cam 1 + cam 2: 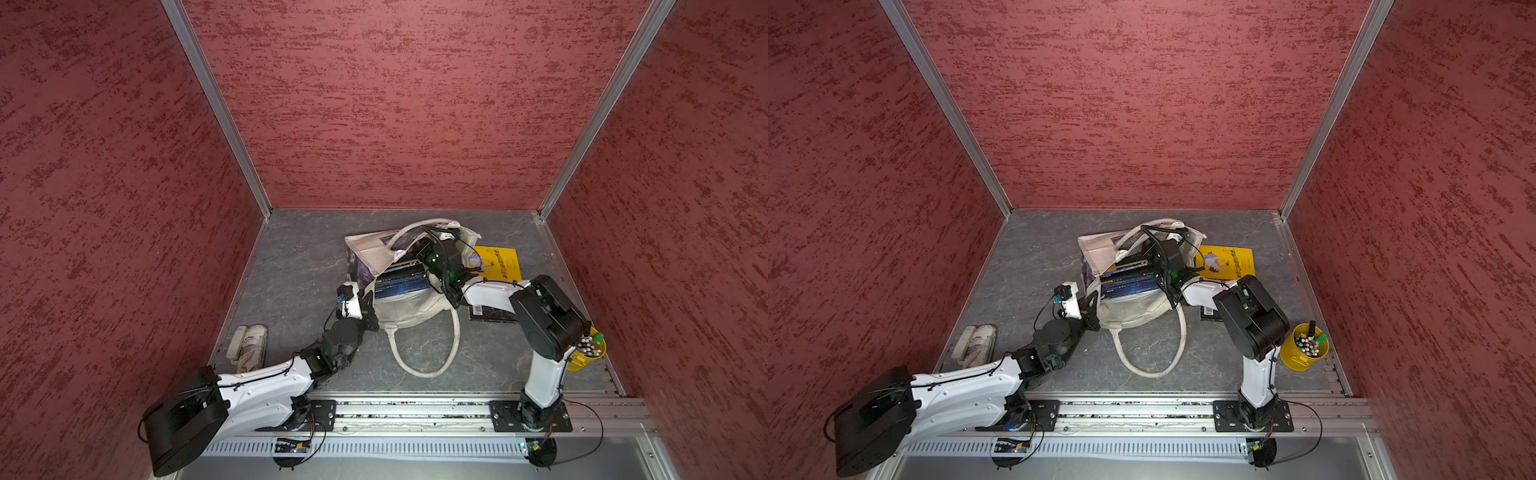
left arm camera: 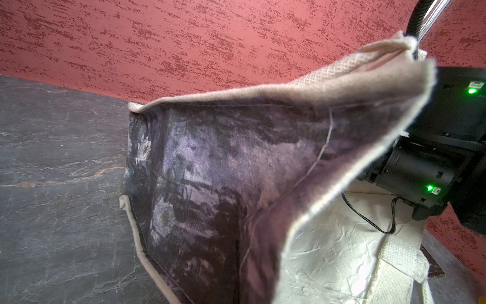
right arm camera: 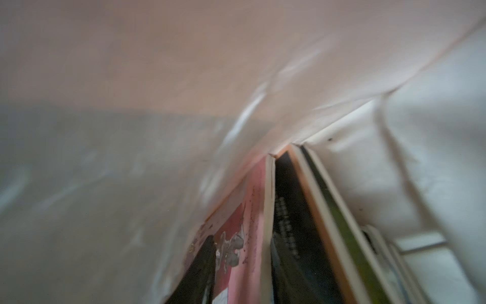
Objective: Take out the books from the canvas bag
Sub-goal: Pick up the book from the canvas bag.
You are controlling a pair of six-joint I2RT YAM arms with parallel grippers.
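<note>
The cream canvas bag (image 1: 409, 318) (image 1: 1133, 313) lies mid-table, its mouth held open, with several dark navy books (image 1: 401, 282) (image 1: 1127, 284) stacked inside. My left gripper (image 1: 370, 309) (image 1: 1091, 308) is at the bag's near-left rim, shut on the fabric; the printed side (image 2: 210, 171) fills the left wrist view. My right gripper (image 1: 417, 249) reaches deep into the mouth from the right. In the right wrist view one black finger (image 3: 202, 265) lies against a pink-covered book (image 3: 244, 210), beside a dark book (image 3: 289, 223); the other finger is in front of the dark book. A bright yellow book (image 1: 496, 264) (image 1: 1225, 262) lies right of the bag.
A dark book (image 1: 494, 313) (image 1: 1209, 312) lies flat under my right forearm. A yellow bucket (image 1: 1304, 347) (image 1: 590, 351) of pens stands at the near right. A white object (image 1: 249, 345) sits by the left wall. The bag's handle loop (image 1: 428, 353) trails toward the front rail.
</note>
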